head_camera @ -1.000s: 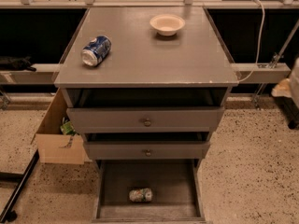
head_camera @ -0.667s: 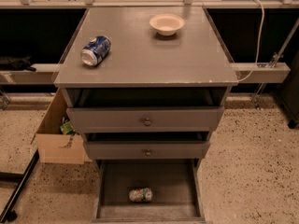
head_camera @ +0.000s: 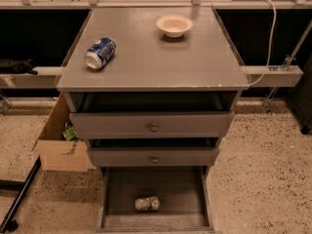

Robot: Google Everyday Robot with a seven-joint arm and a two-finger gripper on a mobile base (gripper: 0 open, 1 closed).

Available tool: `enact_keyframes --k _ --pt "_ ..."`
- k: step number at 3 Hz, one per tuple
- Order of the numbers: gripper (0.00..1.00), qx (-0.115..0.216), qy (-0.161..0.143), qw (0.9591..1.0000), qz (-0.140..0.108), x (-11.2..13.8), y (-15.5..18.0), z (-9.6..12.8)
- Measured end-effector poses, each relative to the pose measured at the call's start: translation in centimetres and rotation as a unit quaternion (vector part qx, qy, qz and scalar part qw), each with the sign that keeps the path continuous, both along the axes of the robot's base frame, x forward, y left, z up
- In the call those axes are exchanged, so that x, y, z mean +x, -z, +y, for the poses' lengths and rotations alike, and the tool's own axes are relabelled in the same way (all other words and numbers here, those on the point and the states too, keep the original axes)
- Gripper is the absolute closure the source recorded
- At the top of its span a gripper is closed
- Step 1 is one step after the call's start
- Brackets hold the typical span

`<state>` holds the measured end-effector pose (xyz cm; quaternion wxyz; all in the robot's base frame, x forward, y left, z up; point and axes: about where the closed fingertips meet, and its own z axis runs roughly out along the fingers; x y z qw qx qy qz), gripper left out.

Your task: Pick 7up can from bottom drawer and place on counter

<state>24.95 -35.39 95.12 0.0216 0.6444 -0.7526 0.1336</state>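
The 7up can [head_camera: 147,203], silvery-white with green markings, lies on its side on the floor of the open bottom drawer [head_camera: 122,189], near the front middle. The counter [head_camera: 156,57] is the flat grey top of the cabinet above it. The gripper is not in view in the camera view.
A blue and white can [head_camera: 100,53] lies on its side at the counter's left. A small beige bowl [head_camera: 174,25] stands at the back right. Two upper drawers with round knobs [head_camera: 153,127] stand partly open. A cardboard box [head_camera: 61,140] sits on the floor at the left.
A pale object at the right edge one second ago has left the view. The cans, bowl and drawers have not moved.
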Motion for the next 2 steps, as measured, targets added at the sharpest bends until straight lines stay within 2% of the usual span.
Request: enact_keyframes --k 1,2 --pt "0.0 -0.049 -0.035 0.9982 -0.004 -0.3 -2.2 1.0" --pt "0.0 -0.085 -0.062 0.9943 -0.015 -0.6 -4.0 2.1"
